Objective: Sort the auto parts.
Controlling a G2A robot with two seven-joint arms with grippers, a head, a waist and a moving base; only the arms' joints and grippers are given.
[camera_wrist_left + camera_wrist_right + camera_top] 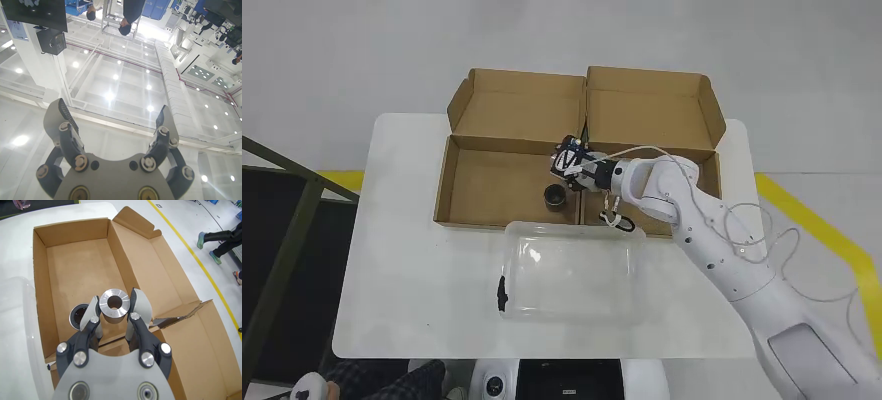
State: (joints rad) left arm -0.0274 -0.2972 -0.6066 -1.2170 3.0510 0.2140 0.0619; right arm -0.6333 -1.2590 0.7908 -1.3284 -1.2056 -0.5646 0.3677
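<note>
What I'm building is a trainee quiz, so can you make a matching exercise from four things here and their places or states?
1 silver cylinder
2 dark ring
3 left gripper
4 clear tray

A open, empty
B on the cardboard box floor
C on the table
D held by the right gripper

Pairs: 1-D, 2-B, 3-A, 4-C.

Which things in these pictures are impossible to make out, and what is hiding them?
- Dark ring: right wrist view, one side hidden behind a finger of the right gripper.
- Small black piece at the clear tray edge: top view, too small to identify.
- Right-hand box floor: top view, partly covered by the arm.
</note>
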